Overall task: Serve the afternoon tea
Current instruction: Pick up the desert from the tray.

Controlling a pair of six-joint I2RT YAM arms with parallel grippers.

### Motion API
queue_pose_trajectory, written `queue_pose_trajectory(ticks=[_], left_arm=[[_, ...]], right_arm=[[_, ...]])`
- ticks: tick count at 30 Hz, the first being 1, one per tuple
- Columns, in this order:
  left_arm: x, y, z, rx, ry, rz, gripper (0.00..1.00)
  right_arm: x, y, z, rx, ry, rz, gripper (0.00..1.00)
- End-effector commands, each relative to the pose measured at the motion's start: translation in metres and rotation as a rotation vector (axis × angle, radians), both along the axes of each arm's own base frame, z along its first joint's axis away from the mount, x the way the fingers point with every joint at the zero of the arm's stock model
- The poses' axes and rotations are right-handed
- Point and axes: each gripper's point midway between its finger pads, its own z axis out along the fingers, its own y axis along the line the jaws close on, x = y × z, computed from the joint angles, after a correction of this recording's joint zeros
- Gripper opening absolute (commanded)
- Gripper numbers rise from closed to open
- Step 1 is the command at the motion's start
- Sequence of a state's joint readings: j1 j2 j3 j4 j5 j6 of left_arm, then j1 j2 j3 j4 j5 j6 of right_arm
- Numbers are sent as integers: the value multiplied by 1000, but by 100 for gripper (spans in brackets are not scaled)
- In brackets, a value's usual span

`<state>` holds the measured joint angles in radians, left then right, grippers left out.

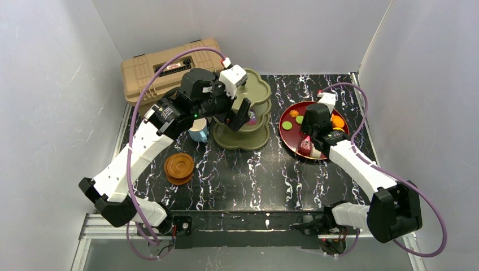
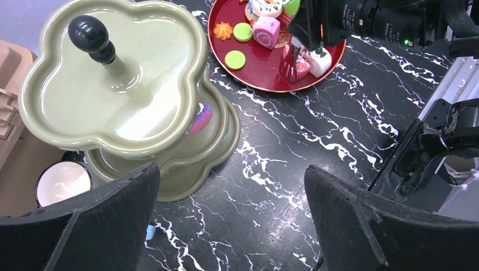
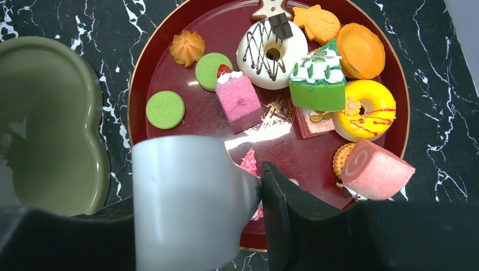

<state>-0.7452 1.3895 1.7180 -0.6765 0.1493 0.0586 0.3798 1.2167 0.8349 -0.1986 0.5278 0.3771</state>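
Stand (image 1: 257,90), olive-green, sits mid-table beside the red tray (image 3: 169,73) of toy cakes (image 3: 317,93) (tan toolbox (image 1: 147,68) behind). Left gripper (image 2: 231,175) gapes wide over it. Right gripper (image 3: 252,169) holds a grey-handled serving tool, its tip at a pink cake (image 3: 248,162).

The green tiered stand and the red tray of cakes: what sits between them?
Nothing: only bare black marbled table separates the stand from the tray, clearest in the left wrist view.

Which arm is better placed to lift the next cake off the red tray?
Right. The right gripper hangs over the red tray with a grey-handled serving tool in its fingers, a pink cake at the tool's tip; the left gripper stands open and empty by the green stand.
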Motion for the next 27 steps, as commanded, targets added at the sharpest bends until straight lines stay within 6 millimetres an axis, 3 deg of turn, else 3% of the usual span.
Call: queue_pose_trajectory(ticks=[1,6,14,21,24,27], left_arm=[[-4,9,13,-27,-36,14,98],[-4,11,12,-21,-42,20,98],[-2,15,14,-27,-51,47,98],[-1,21,16,-26,-60,68,98],[-2,23,16,-27,-61,69,98],[-1,23,15,-28,-59,73,98]], right_arm=[[9,0,7,14,-51,-11,46],[14,3,23,14,-79,6,26],[26,27,98,100,-196,108,3],[35,59,146,225,-293,223,1],[33,78,149,277,-302,265,1],[27,96,139,296,-295,289,1]])
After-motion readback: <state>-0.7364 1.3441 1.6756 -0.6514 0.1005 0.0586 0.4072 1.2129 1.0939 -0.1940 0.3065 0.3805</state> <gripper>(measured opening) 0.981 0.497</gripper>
